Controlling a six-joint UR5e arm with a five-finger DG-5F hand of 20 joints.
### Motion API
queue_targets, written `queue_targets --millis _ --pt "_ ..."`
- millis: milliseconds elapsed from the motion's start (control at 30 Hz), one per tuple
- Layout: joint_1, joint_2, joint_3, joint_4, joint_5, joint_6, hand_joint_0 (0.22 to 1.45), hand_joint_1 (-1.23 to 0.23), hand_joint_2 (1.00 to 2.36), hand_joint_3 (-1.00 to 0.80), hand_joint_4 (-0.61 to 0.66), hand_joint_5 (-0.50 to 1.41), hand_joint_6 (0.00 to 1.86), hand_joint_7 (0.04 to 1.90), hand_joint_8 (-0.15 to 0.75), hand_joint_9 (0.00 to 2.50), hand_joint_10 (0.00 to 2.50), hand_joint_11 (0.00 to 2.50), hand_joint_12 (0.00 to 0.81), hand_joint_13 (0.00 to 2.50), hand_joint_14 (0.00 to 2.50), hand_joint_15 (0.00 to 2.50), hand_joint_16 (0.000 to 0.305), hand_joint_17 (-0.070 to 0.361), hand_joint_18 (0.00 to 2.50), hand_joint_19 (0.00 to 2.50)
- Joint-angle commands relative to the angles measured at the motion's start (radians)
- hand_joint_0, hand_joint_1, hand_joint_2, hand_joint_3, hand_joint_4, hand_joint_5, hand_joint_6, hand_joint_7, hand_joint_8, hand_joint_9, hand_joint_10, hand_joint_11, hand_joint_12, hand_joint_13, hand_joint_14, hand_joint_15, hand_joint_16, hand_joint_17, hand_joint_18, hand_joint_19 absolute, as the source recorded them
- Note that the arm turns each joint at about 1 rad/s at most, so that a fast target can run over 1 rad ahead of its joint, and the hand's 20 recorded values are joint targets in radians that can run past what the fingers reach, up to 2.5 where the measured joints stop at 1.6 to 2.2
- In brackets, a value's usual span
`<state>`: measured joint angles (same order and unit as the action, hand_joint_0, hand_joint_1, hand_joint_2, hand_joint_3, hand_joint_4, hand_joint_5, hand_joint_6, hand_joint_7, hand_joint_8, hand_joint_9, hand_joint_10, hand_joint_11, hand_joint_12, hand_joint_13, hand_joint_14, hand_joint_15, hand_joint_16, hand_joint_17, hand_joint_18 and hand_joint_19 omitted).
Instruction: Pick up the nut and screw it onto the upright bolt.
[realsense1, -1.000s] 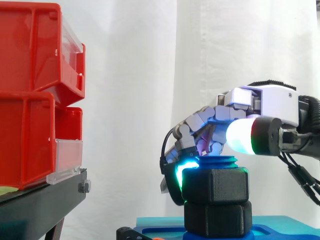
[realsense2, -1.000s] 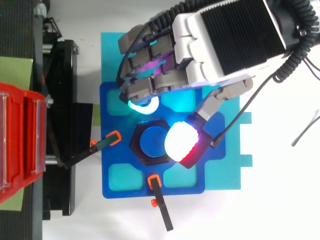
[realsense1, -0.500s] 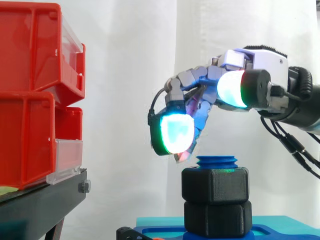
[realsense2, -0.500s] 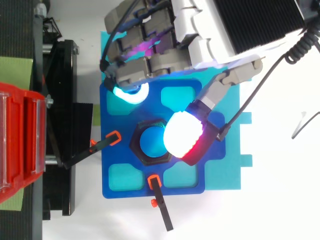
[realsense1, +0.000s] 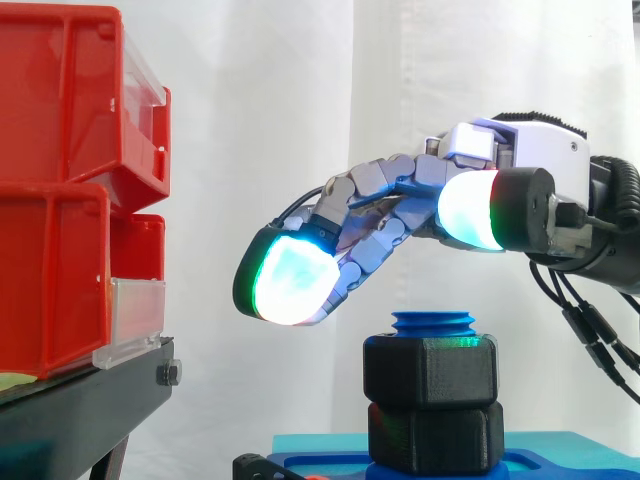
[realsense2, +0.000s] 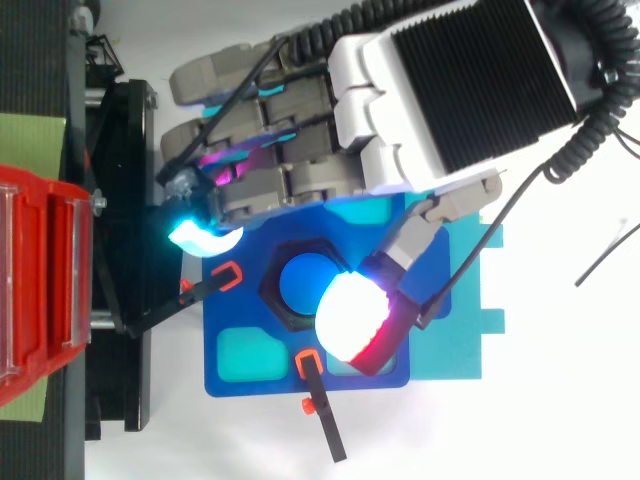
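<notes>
Above the bolt (realsense1: 433, 324), the hand (realsense1: 530, 160) hovers clear of everything. Its fingers (realsense1: 290, 285) are stretched out and spread towards the red bins (realsense1: 60, 190), and the thumb (realsense2: 350, 315) hangs off to one side, so it grips nothing. From overhead, the thumb's glowing pad overlaps the rim of the nut (realsense1: 430, 370), but the level view shows open air between hand and nut.

The nut is the black hexagonal piece already sitting on the blue threaded bolt, with only a short stub of thread showing above it. It rests on a second black hex piece (realsense1: 435, 437) (whether that is another nut or part of the bolt's base I cannot tell). That piece stands in the middle of the blue fixture plate (realsense2: 280, 345).

By its look the nut is moulded or printed plastic, so probably light, stiff and unlikely to deform under a firm pinch. Its matte flats should give the pads reasonable friction. The corners between them would likely let a rounded pad roll off.

The best hold is probably thumb on one flat and fingers on the opposite flats, low enough not to foul the thread stub. The coarse thread looks forgiving, though a tilted squeeze could bind it, so turning pressure should stay level and modest.
</notes>
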<state>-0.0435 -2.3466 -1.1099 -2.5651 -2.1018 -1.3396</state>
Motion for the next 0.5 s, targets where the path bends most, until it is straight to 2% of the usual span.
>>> queue_targets --millis 0,133,300,467 --pt "0.01 0.0 -0.007 0.013 0.005 0.007 0.51 -0.12 1.0 -0.5 0.25 -0.1 0.5 0.65 0.204 0.76 0.0 0.0 0.268 0.41 0.0 0.0 0.031 0.069 0.17 0.0" --pt "0.016 0.0 -0.01 0.005 0.014 0.005 0.51 -0.12 1.0 -0.5 0.24 -0.1 0.5 0.67 0.208 0.75 0.0 0.0 0.272 0.4 0.0 0.0 0.031 0.069 0.15 0.0" --pt "0.02 0.0 -0.033 0.006 0.023 0.004 0.51 -0.12 1.0 -0.5 0.25 -0.08 0.5 0.8 0.223 0.76 0.0 0.0 0.281 0.4 0.0 0.0 0.032 0.071 0.15 0.0" --pt "0.024 0.0 -0.038 0.002 0.026 -0.007 0.51 -0.12 1.0 -0.5 0.27 -0.06 0.5 0.92 0.23 0.78 0.0 0.0 0.286 0.41 0.0 0.0 0.032 0.072 0.15 0.0"
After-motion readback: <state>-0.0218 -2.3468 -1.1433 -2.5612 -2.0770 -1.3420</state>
